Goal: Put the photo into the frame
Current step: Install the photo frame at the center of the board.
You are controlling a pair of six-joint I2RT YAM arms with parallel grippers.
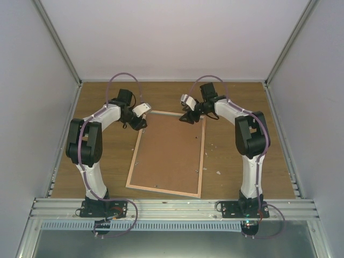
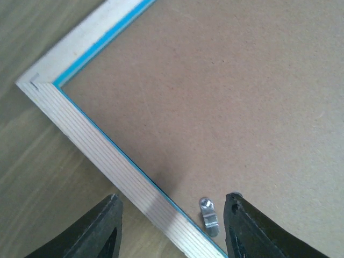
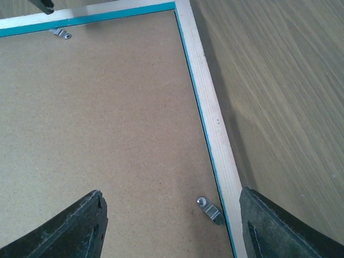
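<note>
Frame [image 1: 167,153]: we are seeing it lying back-up, its brown board showing, around the middle of the tabletop [image 1: 242,156] and slightly askew to the tabletop's edges.
Left gripper [image 2: 173,200]: we are finding it by the frame's far-left corner, jaws parted astride the wooden rail, gripping nothing.
Right gripper [image 3: 172,194]: we are finding it by the far-right corner, jaws spread wide astride the rail, gripping nothing.
Metal clips [image 2: 208,215] [image 3: 210,209]: we are noting one on the board near each gripper.

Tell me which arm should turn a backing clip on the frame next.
Left, probably. The left end effector straddles the frame edge with a metal clip close beside one finger. The right end effector straddles a second clip too, but less closely.
</note>
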